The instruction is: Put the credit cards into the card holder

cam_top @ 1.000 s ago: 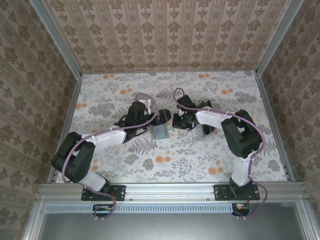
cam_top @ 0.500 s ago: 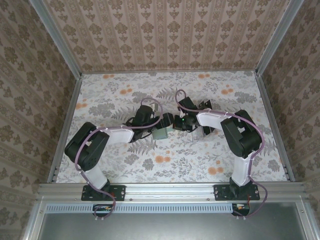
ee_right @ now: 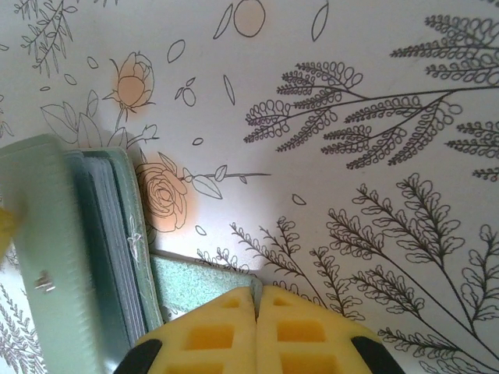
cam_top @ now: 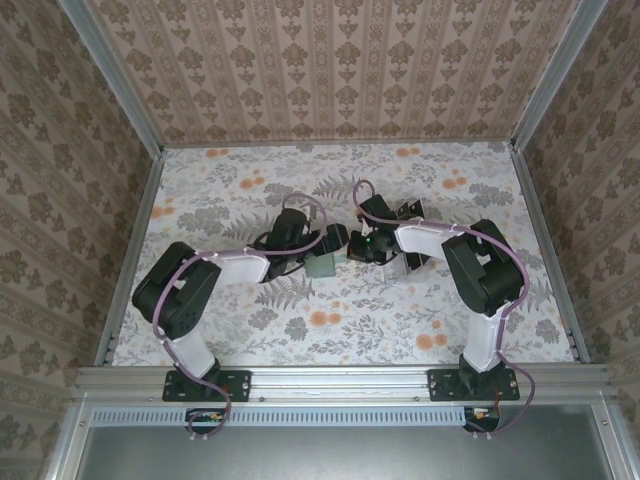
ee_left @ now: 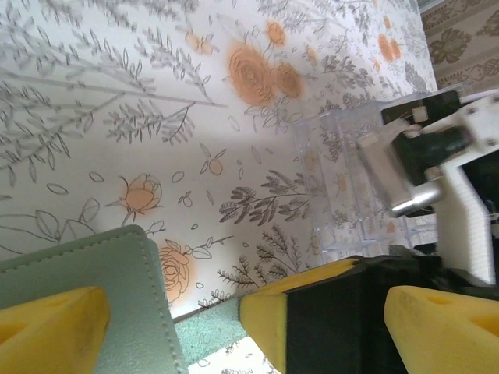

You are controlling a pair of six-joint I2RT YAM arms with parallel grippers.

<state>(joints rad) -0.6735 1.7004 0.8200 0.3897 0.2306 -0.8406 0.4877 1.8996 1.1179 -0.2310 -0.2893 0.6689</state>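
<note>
Floral desk [cam_top: 420,300], left jaws gaping wide around the card holder [ee_left: 86,296], gripping nothing. Right jaws shut tight at its flap; I'd spread that pocket wide first.

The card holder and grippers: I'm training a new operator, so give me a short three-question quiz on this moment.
1. True or false: the right gripper is wide open.
2. What colour is the card holder? A red, B sage green, C black.
3. Short answer: which gripper is open?

Key: 1 false, its pads are pressed together. 2 B. 3 the left gripper.
</note>
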